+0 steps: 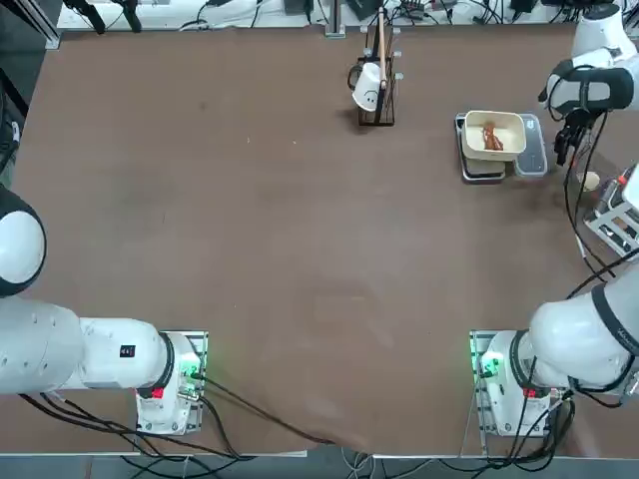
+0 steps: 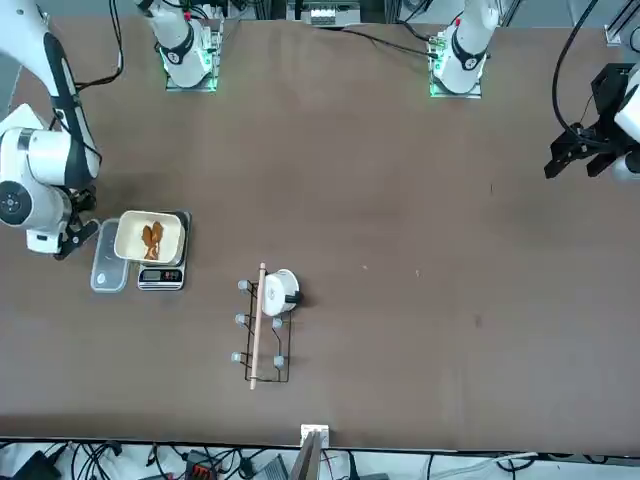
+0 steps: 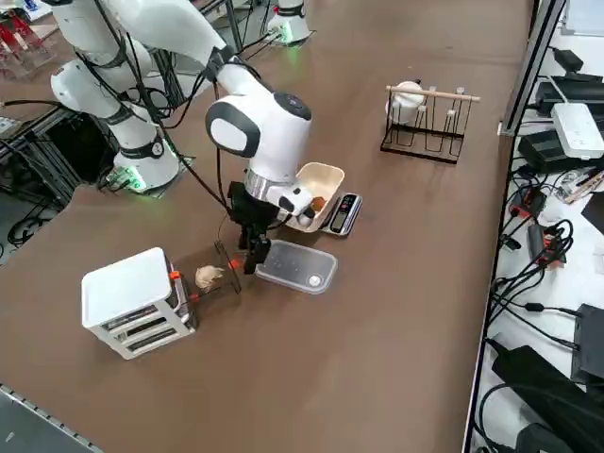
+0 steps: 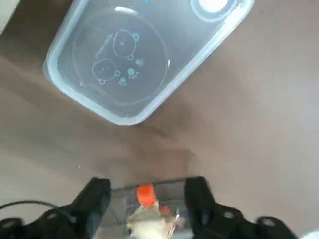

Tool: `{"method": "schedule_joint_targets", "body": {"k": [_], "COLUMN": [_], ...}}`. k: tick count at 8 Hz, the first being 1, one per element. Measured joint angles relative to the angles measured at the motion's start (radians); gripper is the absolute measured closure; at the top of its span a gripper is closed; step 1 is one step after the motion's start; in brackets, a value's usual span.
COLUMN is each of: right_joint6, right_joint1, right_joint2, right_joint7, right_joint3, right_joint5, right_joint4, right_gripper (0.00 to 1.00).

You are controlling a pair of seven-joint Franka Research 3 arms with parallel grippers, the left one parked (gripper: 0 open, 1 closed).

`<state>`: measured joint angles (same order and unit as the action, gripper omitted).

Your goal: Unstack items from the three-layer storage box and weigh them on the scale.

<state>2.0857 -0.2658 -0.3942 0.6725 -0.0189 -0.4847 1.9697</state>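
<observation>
A reddish-brown lumpy item [image 1: 491, 137] lies in the cream bowl [image 1: 511, 122] on the grey scale [image 1: 482, 169]. A round tan item [image 3: 208, 276] rests on a clear drawer pulled out of the white three-layer storage box [image 3: 132, 300]. My right gripper [image 3: 252, 257] hangs between the scale and the box, just above the drawer's front edge. In the wrist view my gripper [image 4: 147, 199] is open, with the drawer's orange tab [image 4: 144, 194] and the tan item [image 4: 149, 226] between its fingers [image 4: 97, 199], touching neither.
A translucent lid [image 3: 297, 267] lies flat beside the scale, close to the gripper. A black wire stand with a white cup [image 1: 377, 90] stands further along the table's far side. The storage box [image 1: 619, 215] sits at the right table edge.
</observation>
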Motion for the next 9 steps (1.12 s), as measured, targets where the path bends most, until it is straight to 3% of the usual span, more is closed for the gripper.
{"method": "schedule_joint_targets", "body": {"k": [3,6,9], "right_joint6": [-0.201,-0.133,-0.055], "right_joint1": [-0.012,-0.156,-0.194], "right_joint2": [0.054,0.073,0.07], "right_joint7": [0.054,0.163,0.167], "right_joint3": [0.017,0.007,0.01], "right_joint5": [0.017,0.018,0.021], "right_joint4": [-0.078,-0.022,0.04], "right_gripper": [0.06,0.07,0.1]}}
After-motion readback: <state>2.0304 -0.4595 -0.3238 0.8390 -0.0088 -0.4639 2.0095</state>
